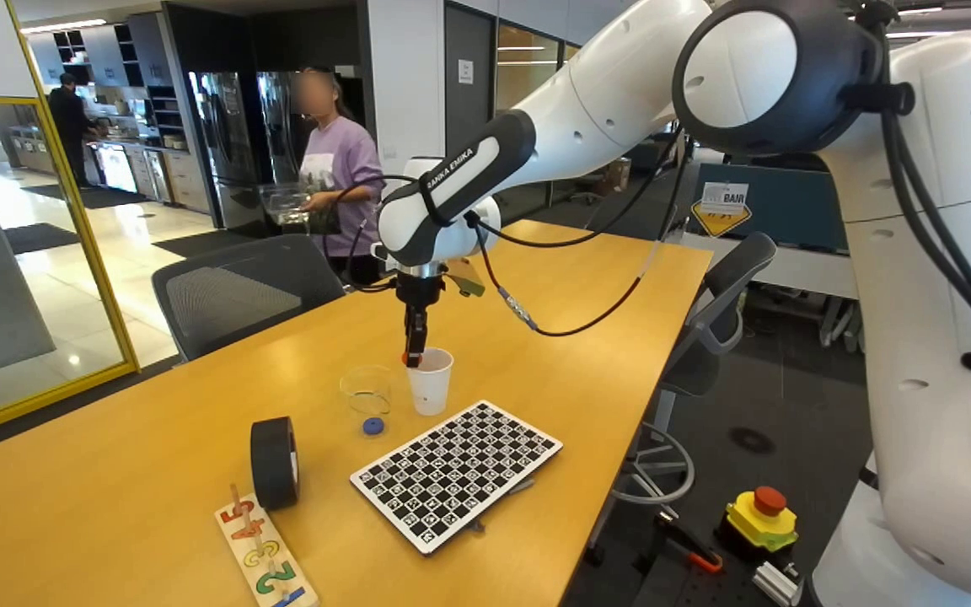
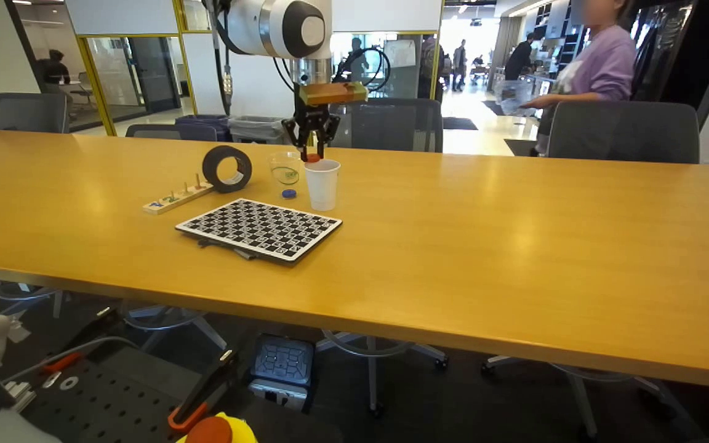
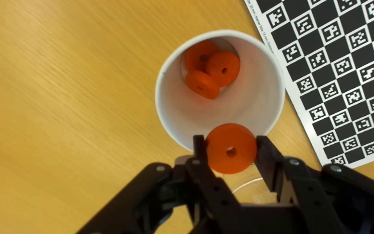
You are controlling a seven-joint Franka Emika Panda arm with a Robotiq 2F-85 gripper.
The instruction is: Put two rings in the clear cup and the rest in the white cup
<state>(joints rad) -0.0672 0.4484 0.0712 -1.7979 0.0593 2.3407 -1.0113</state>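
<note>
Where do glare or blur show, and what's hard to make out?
In an exterior view, pale glare patches sit on the table; in both exterior views, the clear cup is faint, the table showing through; in the wrist view, the fingers look dark and soft, while the checkered board is sharp.

My remote arm has smooth white segments, a round black-rimmed joint, a black cover lettered EMIKA and looping black cables; I note silvery screw heads on its black gripper.

Smooth white cup, wood-grained table
</note>
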